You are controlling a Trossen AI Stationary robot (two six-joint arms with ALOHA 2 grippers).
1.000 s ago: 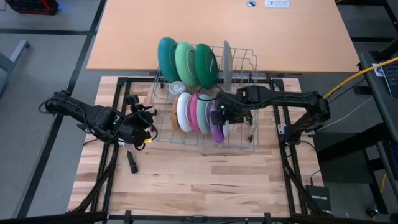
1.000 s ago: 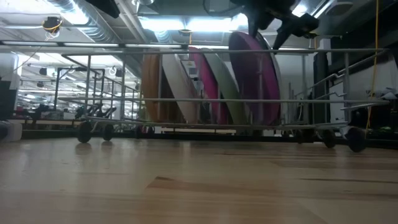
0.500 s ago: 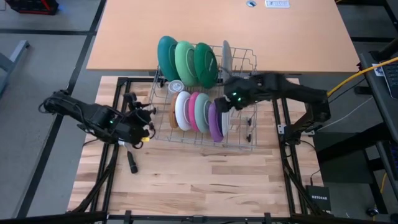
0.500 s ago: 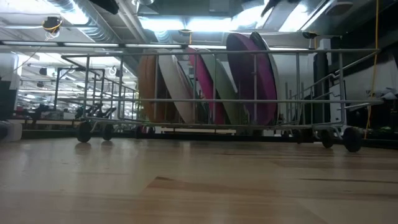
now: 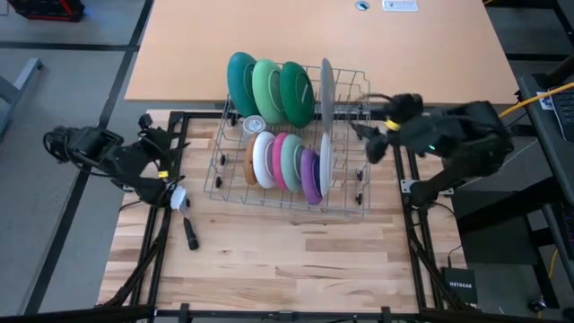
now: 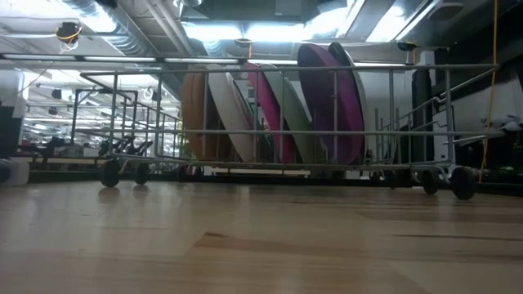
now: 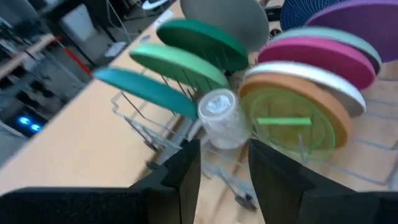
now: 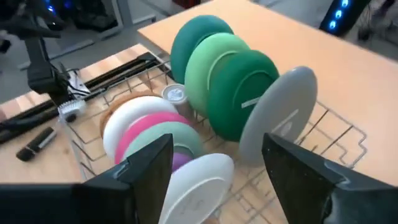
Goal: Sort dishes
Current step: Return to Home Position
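Observation:
The dishes stand on edge between the wires of a metal dish rack (image 5: 352, 205). In the back row are a teal plate (image 5: 240, 82), a light green plate (image 5: 267, 90), a dark green plate (image 5: 296, 92) and a grey plate (image 5: 326, 88). In the front row are tan (image 5: 250, 164), white (image 5: 265, 160), pink (image 5: 279, 158), pale green (image 5: 292, 161) and purple (image 5: 311, 175) ones. My left gripper (image 5: 177, 199) hovers open left of the rack, its fingers empty (image 7: 225, 149). My right gripper (image 5: 369, 144) hangs open above the rack's right end (image 8: 217, 149). Neither shows in the low view.
A small clear jar (image 5: 256, 126) sits in the rack between the two rows. A brush with a white head and black handle lies on the wooden table (image 5: 287, 269) near the left gripper. A tan tabletop (image 5: 404, 54) lies beyond the rack. Bare wood lies in front of the rack.
My right gripper has risen from the top of the purple plate and drawn back toward the table's right edge, turning as it went and staying open. The purple plate stays standing in the rack. My left gripper has pulled back from the rack toward the table's left edge.

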